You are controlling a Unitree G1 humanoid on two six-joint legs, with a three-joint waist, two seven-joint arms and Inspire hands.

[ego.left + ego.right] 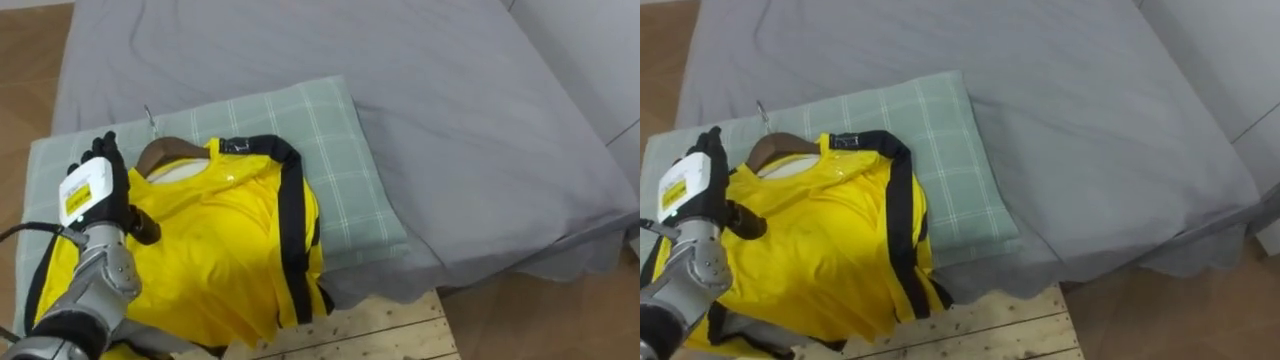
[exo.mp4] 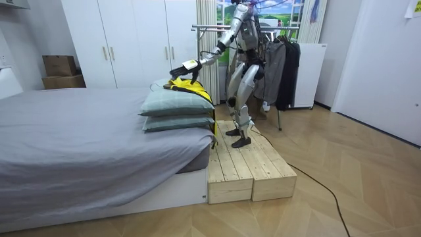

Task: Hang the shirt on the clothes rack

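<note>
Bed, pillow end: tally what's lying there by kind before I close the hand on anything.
Yellow shirt: 1
Wooden hanger: 1, inside the shirt's neck
Pillows: 2, stacked, the shirt lying on the upper one
Total: 4

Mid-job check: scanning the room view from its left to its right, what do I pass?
cardboard boxes → stacked pillows → wooden platform → dark hanging clothes
</note>
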